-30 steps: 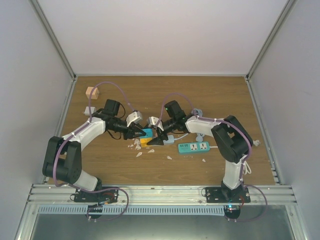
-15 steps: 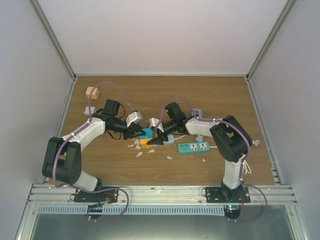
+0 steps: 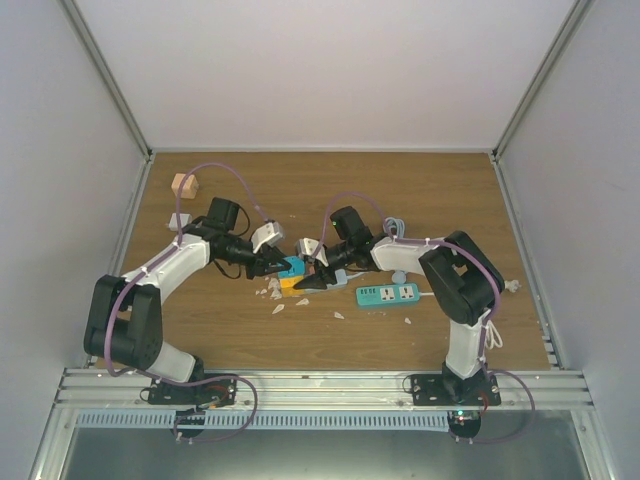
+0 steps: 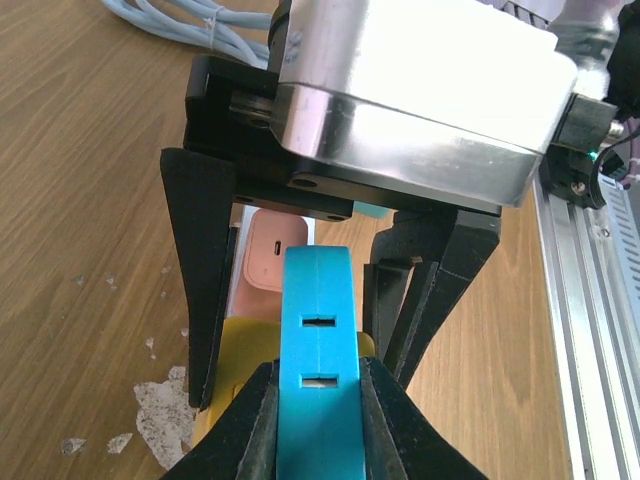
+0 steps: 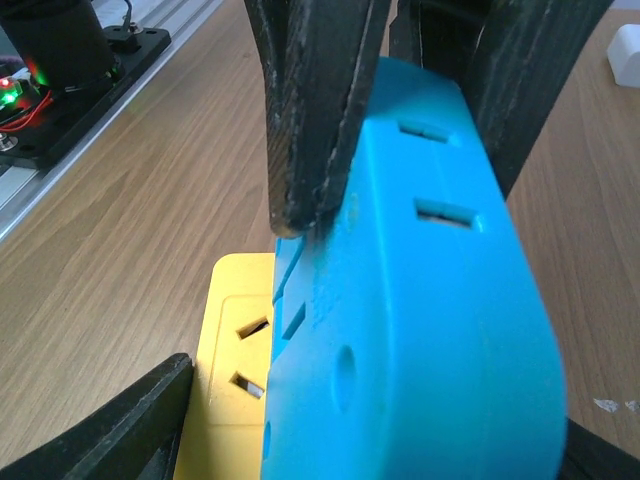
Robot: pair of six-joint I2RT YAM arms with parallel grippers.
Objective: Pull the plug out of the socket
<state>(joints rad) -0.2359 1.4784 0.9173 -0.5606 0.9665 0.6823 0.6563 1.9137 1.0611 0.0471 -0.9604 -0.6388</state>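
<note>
Left arm stayed put and right arm edged slightly down.

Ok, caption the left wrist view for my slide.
Left gripper clamps the blue adapter sitting on the yellow block, the right gripper straddling that block.

No text, label, brand, number or sign can be read in any of the views
</note>
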